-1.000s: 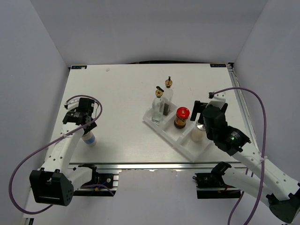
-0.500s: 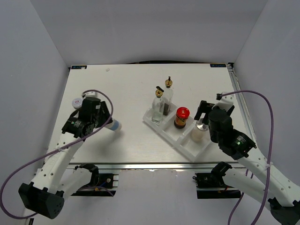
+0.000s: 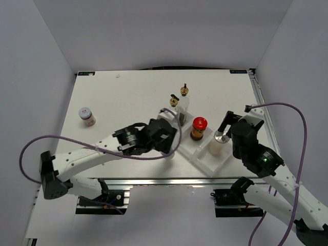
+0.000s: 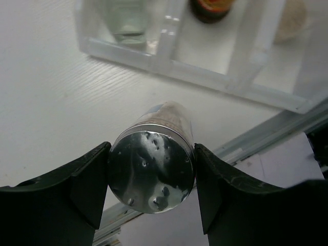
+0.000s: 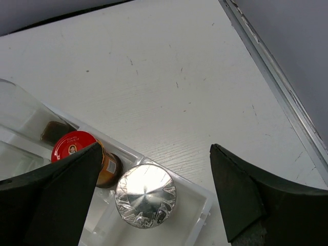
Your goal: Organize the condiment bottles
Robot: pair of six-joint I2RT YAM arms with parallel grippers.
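Observation:
My left gripper is shut on a silver-capped bottle, seen cap-on and hanging over the table just in front of the white tray. From above, that gripper sits at the tray's left compartment, partly hiding one of the two gold-spouted glass bottles. The red-lidded jar stands in the middle compartment. The white shaker with its silver cap stands in the right one. My right gripper hangs open above the shaker, touching nothing. A small pale-lidded jar stands far left.
The tray lies at an angle near the table's front right. The table's metal front rail runs just below it. White walls close in both sides and the back.
My left arm has swung from the table's left side across to the tray, carrying the bottle. The small jar at far left has come fully into view. My right gripper has shifted slightly right.

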